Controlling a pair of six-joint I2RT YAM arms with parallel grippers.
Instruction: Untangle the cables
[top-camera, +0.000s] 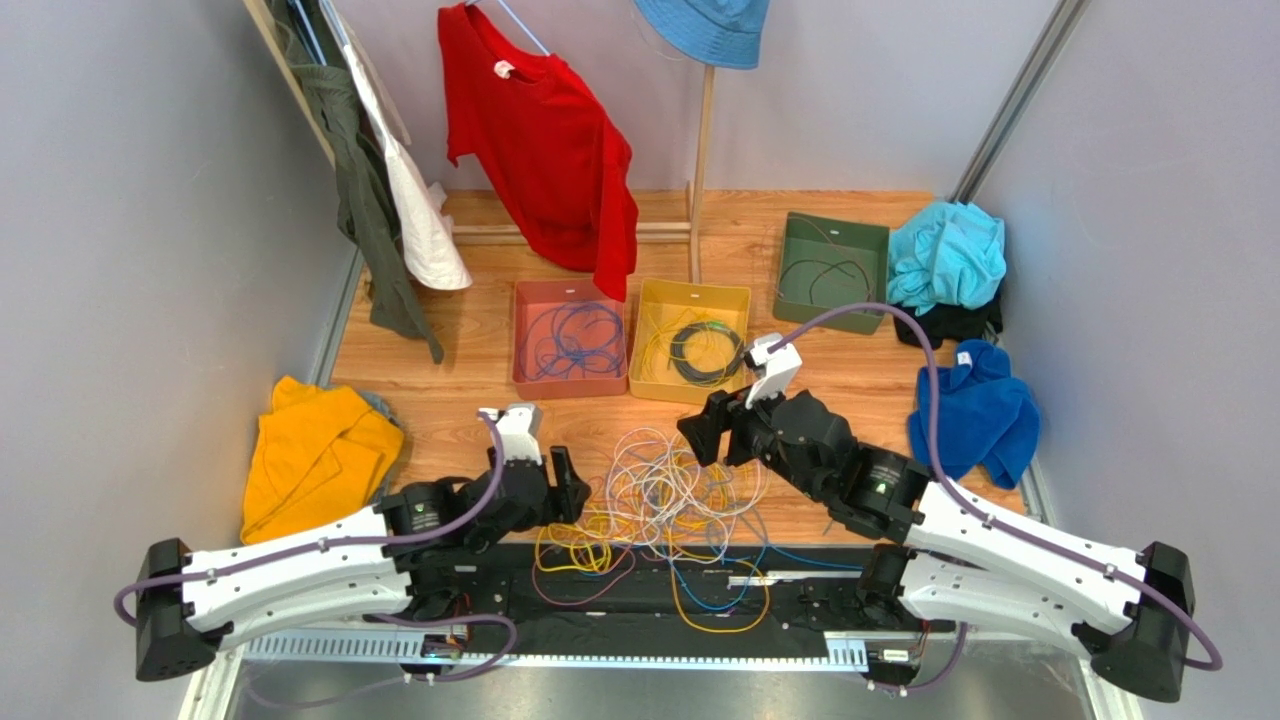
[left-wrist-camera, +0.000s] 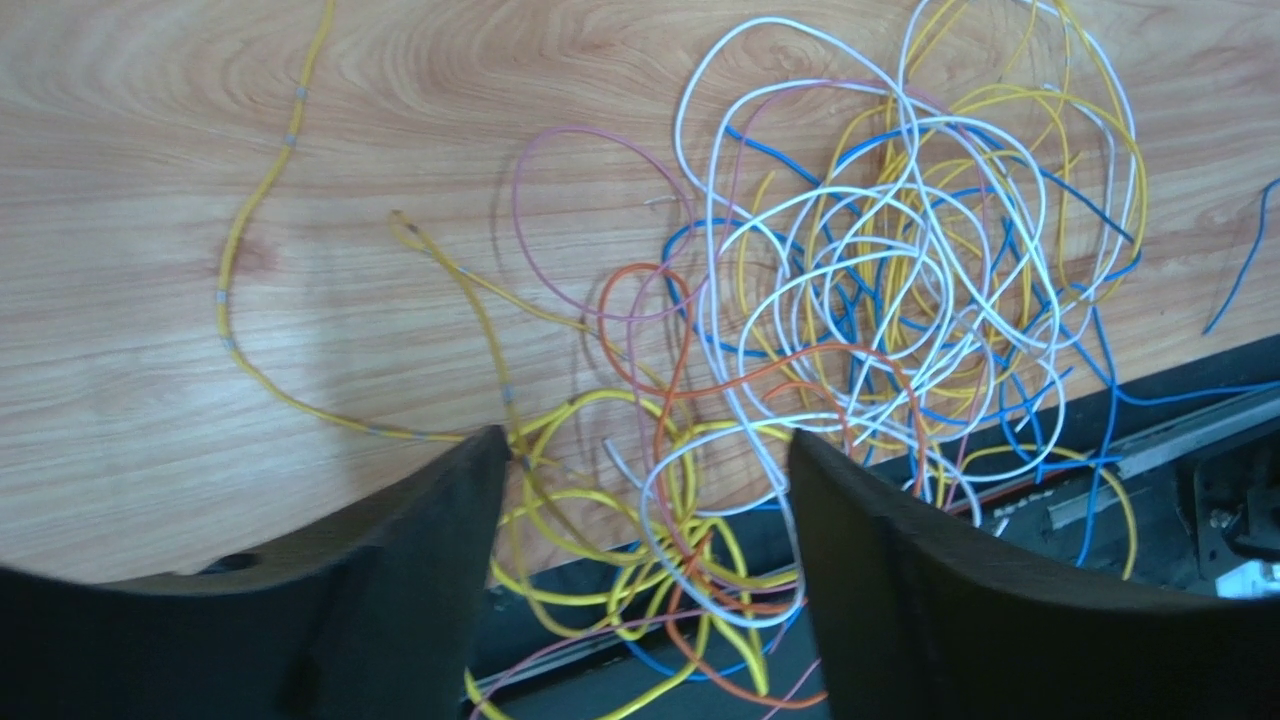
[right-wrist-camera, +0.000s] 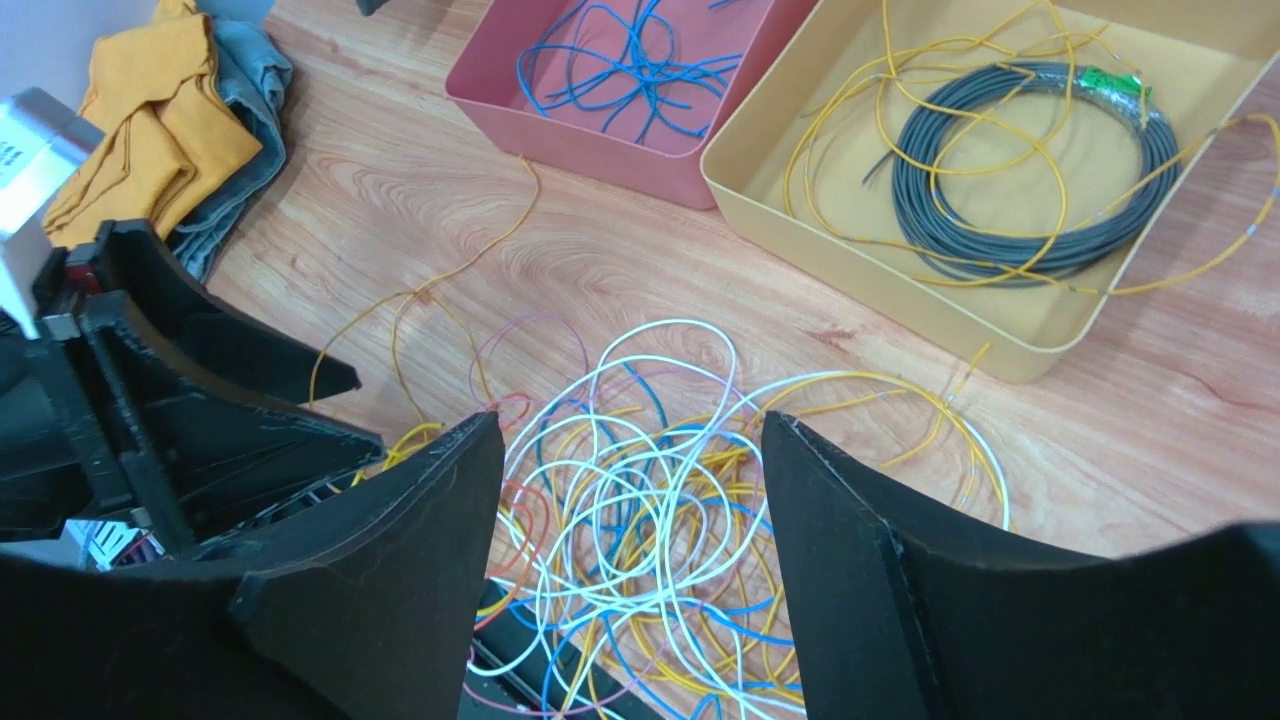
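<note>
We see our left pincer (left-wrist-camera: 646, 450) spread wide, holding nothing, just above the cables (left-wrist-camera: 887, 285). Our right pincer (right-wrist-camera: 628, 435) is wide too, with nothing in it. The cables lie in one messy pile on the wood surface (left-wrist-camera: 135, 390), between both pincers, near a pink tray (right-wrist-camera: 586, 150) and a yellow tray (right-wrist-camera: 872, 285).

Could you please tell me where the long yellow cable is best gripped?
Probably on the yellow cable where it runs alone over bare wood, clear of the tangle; come straight down, jaws across it: it lies flat there, nothing crossing it.
</note>
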